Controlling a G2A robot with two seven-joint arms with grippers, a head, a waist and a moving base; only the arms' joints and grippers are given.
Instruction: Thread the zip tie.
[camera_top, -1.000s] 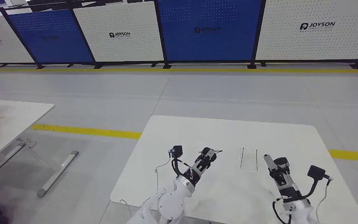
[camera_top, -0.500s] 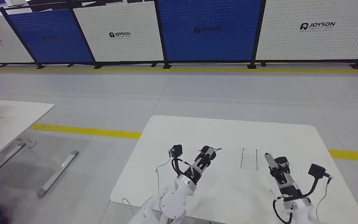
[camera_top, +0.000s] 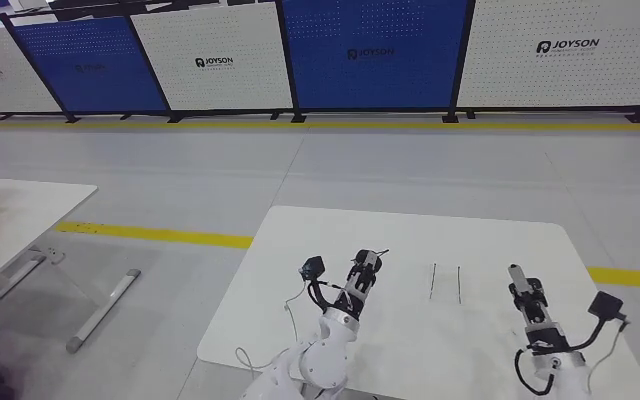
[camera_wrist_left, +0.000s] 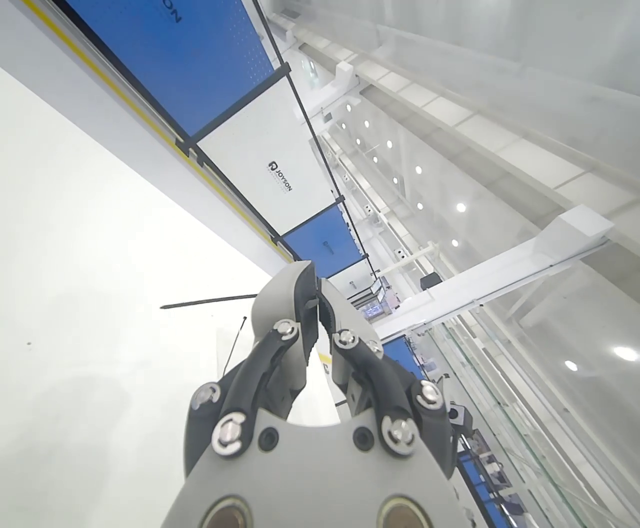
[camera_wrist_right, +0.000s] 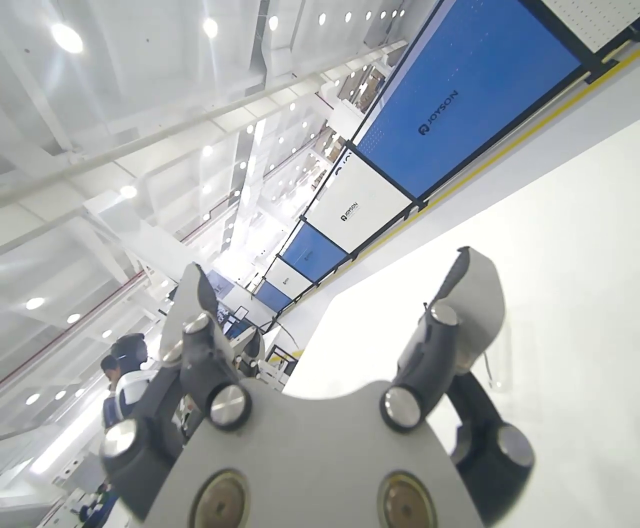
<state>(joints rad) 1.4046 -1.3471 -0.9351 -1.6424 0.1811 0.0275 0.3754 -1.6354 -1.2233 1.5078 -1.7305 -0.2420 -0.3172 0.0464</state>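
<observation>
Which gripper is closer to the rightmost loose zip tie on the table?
Right. The right gripper, open, sits just right of that zip tie; the left gripper, gripping another tie, lies past the second loose tie.

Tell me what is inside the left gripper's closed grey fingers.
A thin black plastic zip tie is clamped in the left gripper; its strap sticks out sideways over the white table. The pinched part is covered, so which end is held cannot be told.
</observation>
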